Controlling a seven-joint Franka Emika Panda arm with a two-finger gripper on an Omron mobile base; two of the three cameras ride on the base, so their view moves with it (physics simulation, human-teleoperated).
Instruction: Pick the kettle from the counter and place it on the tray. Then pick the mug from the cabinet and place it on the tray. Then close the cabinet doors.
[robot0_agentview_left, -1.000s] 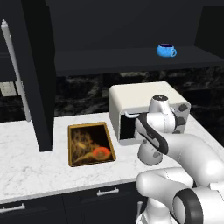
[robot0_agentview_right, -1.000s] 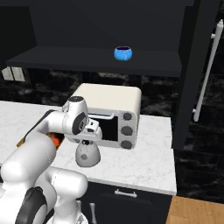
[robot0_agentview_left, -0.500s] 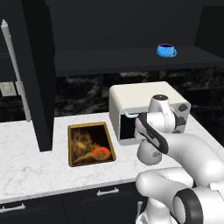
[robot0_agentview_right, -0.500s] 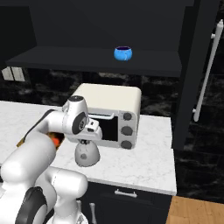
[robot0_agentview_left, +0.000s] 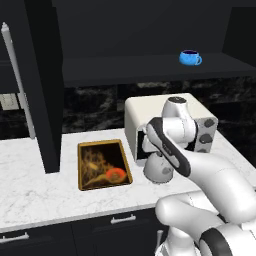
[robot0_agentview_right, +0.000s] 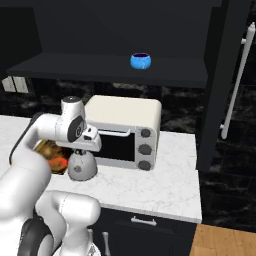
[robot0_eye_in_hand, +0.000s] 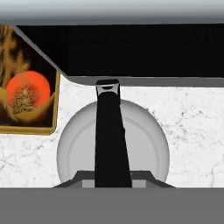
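Kettle (robot0_agentview_left: 159, 168) is held just above the counter (robot0_agentview_left: 45, 195), just in front of the toaster oven (robot0_agentview_left: 135, 122) and just to the right of the tray (robot0_agentview_left: 102, 164). The gripper (robot0_agentview_right: 79, 150) is down on top of it, and the hand view looks straight along the black handle (robot0_eye_in_hand: 109, 135) running across the dome. The fingers appear to be clenched on that handle, though the tips themselves are hidden. The kettle looks to be lifted off the marble. Up above, the mug (robot0_agentview_left: 189, 58) stands on the shelf of the cabinet (robot0_agentview_left: 150, 67), whose doors (robot0_agentview_left: 37, 85) are open.
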